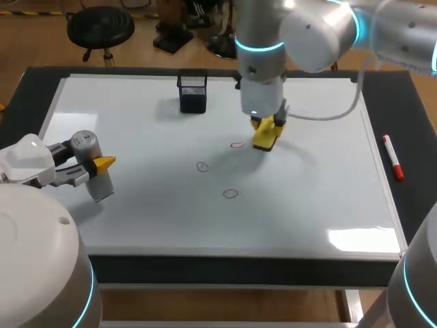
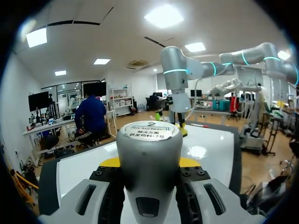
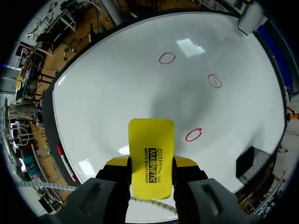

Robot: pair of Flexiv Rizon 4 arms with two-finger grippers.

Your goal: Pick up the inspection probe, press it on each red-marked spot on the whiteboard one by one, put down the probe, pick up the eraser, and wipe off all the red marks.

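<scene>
Right hand (image 1: 268, 127) is clenched on the yellow eraser (image 3: 151, 156), which has black print on its face, just right of the far red mark (image 1: 237, 145) on the whiteboard (image 1: 136, 205). Left hand (image 1: 97, 166) grasps the grey inspection probe (image 1: 101, 186), which has a white printed label on top, at the whiteboard's left.

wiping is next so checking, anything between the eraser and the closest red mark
Nothing visible: only bare whiteboard lies between the eraser in the right end effector and the nearest red mark.

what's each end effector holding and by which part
The left end effector grips the grey cylindrical probe by its sides, mid-body; the right end effector grips the yellow rectangular eraser by its long edges near one end.
</scene>
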